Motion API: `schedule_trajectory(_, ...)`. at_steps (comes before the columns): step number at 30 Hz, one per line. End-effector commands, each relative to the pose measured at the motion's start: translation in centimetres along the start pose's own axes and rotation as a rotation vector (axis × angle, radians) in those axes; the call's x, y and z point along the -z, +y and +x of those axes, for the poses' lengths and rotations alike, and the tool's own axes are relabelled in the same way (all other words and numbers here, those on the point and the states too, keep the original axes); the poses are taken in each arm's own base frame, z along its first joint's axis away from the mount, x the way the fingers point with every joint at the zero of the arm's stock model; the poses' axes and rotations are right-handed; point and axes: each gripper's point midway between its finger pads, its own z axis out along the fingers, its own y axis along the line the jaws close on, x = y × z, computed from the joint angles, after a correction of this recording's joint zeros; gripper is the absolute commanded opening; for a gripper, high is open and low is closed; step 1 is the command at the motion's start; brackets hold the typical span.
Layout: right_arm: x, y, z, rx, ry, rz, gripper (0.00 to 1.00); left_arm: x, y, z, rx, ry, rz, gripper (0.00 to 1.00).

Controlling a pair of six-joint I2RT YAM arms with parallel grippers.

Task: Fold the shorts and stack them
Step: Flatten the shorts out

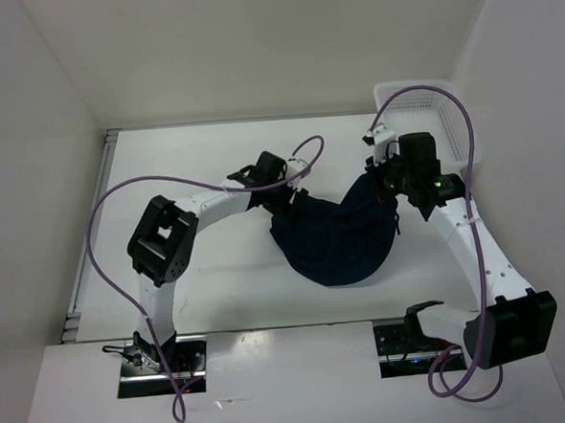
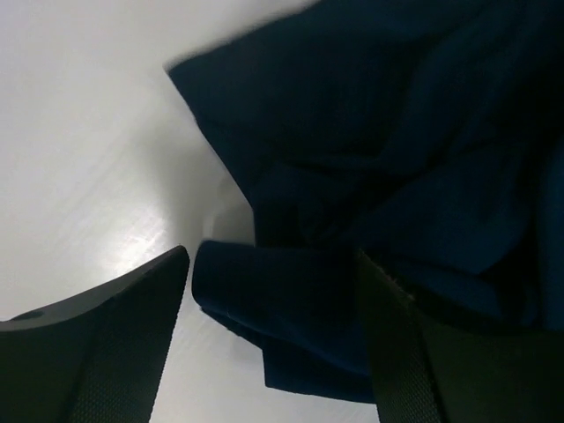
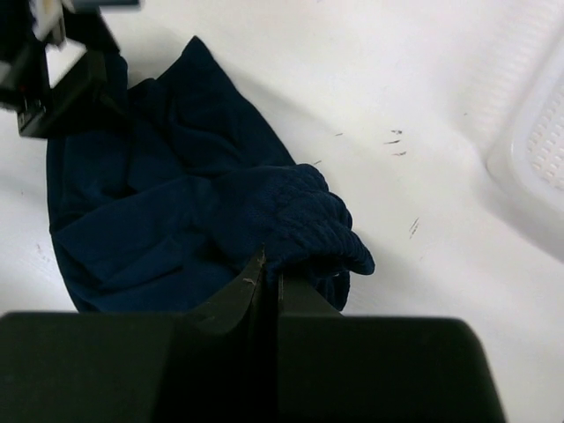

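Note:
A pair of navy blue shorts (image 1: 337,242) lies bunched in the middle of the white table. My left gripper (image 1: 286,197) is at the shorts' upper left corner. In the left wrist view it (image 2: 273,300) is open, with a folded edge of the shorts (image 2: 291,291) lying between the two fingers (image 2: 123,344). My right gripper (image 1: 391,181) is at the shorts' upper right corner. In the right wrist view it (image 3: 271,275) is shut on the gathered elastic waistband (image 3: 308,216) of the shorts (image 3: 159,220).
A white perforated basket (image 1: 430,116) stands at the back right of the table; its rim shows in the right wrist view (image 3: 538,150). Purple cables loop above both arms. The left arm's wrist (image 3: 53,70) shows at the top left of the right wrist view.

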Motion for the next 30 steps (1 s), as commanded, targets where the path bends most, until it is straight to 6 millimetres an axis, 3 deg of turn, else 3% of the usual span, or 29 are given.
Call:
schedule_trajectory(1,1.1,-1.0,-3.0,0.005,-0.131,0.049,0.0,-0.1,-1.7,1.0,0.013,0.066,0.097,0.81)
schedule_trajectory(3,1.4,-1.1,-3.4,0.01,-0.148,0.053,0.0,-0.2,-1.6,3.1,0.022,0.108,0.088,0.81)
schedule_trajectory(5,1.2,-1.0,-3.4,-0.002,-0.151,0.053,0.0,-0.2,-0.7,3.6,0.03,0.118,0.055,0.81)
schedule_trajectory(7,0.8,-0.9,-2.8,-0.039,-0.145,0.049,0.0,-0.1,-0.3,4.5,0.044,0.142,0.051,0.74)
schedule_trajectory(8,0.8,-0.7,-3.2,-0.043,-0.162,0.041,0.0,0.3,0.2,4.2,0.051,0.132,0.044,0.68)
schedule_trajectory(9,0.8,-0.8,-3.5,-0.053,-0.172,0.042,0.0,0.4,-0.2,5.3,0.061,0.165,0.065,0.53)
schedule_trajectory(12,0.9,-0.8,-3.8,-0.059,-0.194,0.045,0.0,1.2,-1.5,5.9,0.072,0.18,0.127,0.21)
schedule_trajectory(13,0.7,-1.0,-3.4,-0.076,-0.183,0.063,0.0,1.2,-1.8,5.9,0.073,0.178,0.142,0.0)
schedule_trajectory(17,1.7,-2.0,-5.8,-0.1,-0.267,0.104,0.0,3.0,-1.4,4.5,0.058,0.138,0.098,0.0)
schedule_trajectory(18,2.2,-2.5,-6.8,-0.097,-0.299,0.118,0.0,4.8,-1.0,2.9,0.043,0.095,0.059,0.0)
schedule_trajectory(20,4.1,-3.1,-9.8,-0.08,-0.376,0.147,0.0,7.7,2.6,1.5,0.067,0.048,-0.076,0.0)
schedule_trajectory(21,4.6,-3.3,-11.2,-0.061,-0.408,0.155,0.0,10.7,3.8,-0.9,0.075,-0.028,-0.123,0.0)
schedule_trajectory(22,6.7,-3.5,-13.9,-0.043,-0.478,0.168,0.0,12.7,5.2,-1.9,0.094,-0.067,-0.152,0.0)
schedule_trajectory(23,7.3,-3.7,-15.3,-0.035,-0.51,0.173,0.0,17.0,7.8,-3.7,0.132,-0.14,-0.222,0.0)
schedule_trajectory(24,9.2,-3.8,-17.8,-0.019,-0.576,0.185,0.0,19.3,9.0,-4.6,0.144,-0.181,-0.269,0.0)
schedule_trajectory(25,10.2,-3.8,-18.8,-0.02,-0.607,0.187,0.0,21.5,9.9,-5.4,0.152,-0.224,-0.313,0.0)
schedule_trajectory(26,11.2,-3.8,-19.9,-0.011,-0.64,0.193,0.0,25.6,11.0,-6.2,0.166,-0.292,-0.381,0.0)
schedule_trajectory(28,13.8,-3.3,-22.1,-0.013,-0.713,0.186,0.0,30.0,11.1,-7.8,0.157,-0.39,-0.447,0.0)
schedule_trajectory(29,14.6,-2.8,-22.9,-0.007,-0.738,0.164,0.0,33.9,10.8,-8.4,0.153,-0.469,-0.509,0.0)
schedule_trajectory(30,16.7,-2.2,-24.0,0.013,-0.783,0.154,0.0,35.5,10.5,-8.6,0.148,-0.503,-0.53,0.0)
